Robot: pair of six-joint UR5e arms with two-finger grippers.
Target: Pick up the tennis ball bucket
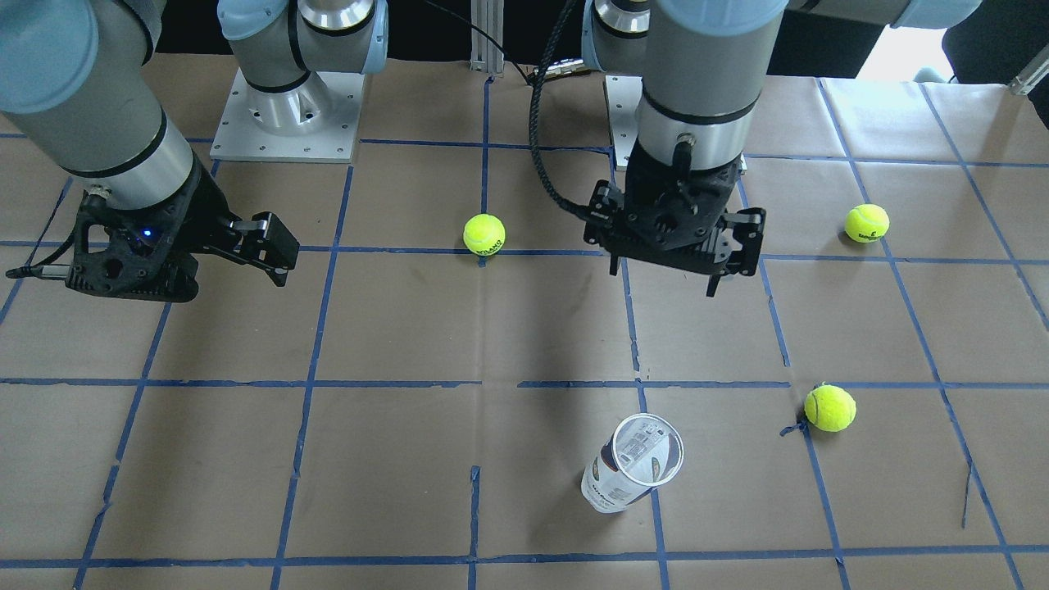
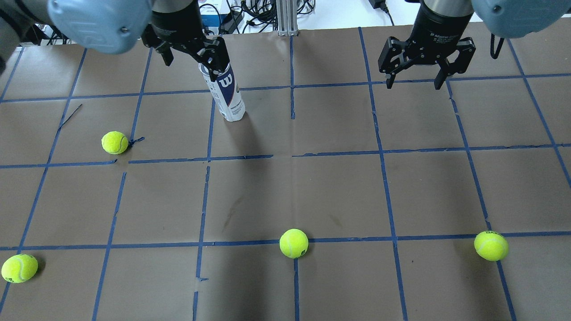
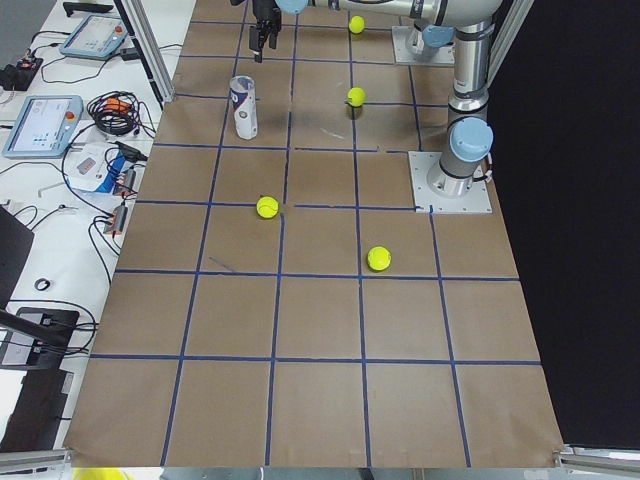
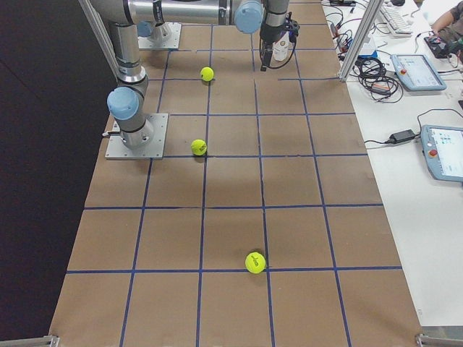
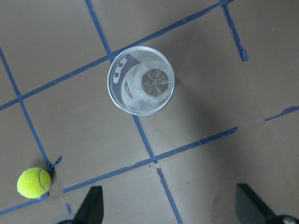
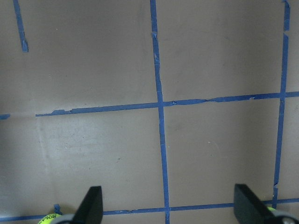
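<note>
The tennis ball bucket (image 1: 631,463) is a clear can with a white-and-navy label. It stands upright and open-topped on the brown paper, and also shows in the overhead view (image 2: 226,96) and the exterior left view (image 3: 243,108). My left gripper (image 1: 662,279) is open and empty. It hovers above the table on the robot's side of the can. In the left wrist view the can (image 5: 140,80) lies ahead of my open gripper (image 5: 170,207), apart from it. My right gripper (image 2: 414,84) is open and empty, far from the can, and also shows in the front-facing view (image 1: 274,254).
Several tennis balls lie loose on the table. One (image 2: 114,142) is close to the can on my left, and others (image 2: 293,243) (image 2: 490,245) (image 2: 19,268) are nearer the robot. Blue tape lines grid the paper. The arm bases (image 1: 283,123) stand at the robot's edge.
</note>
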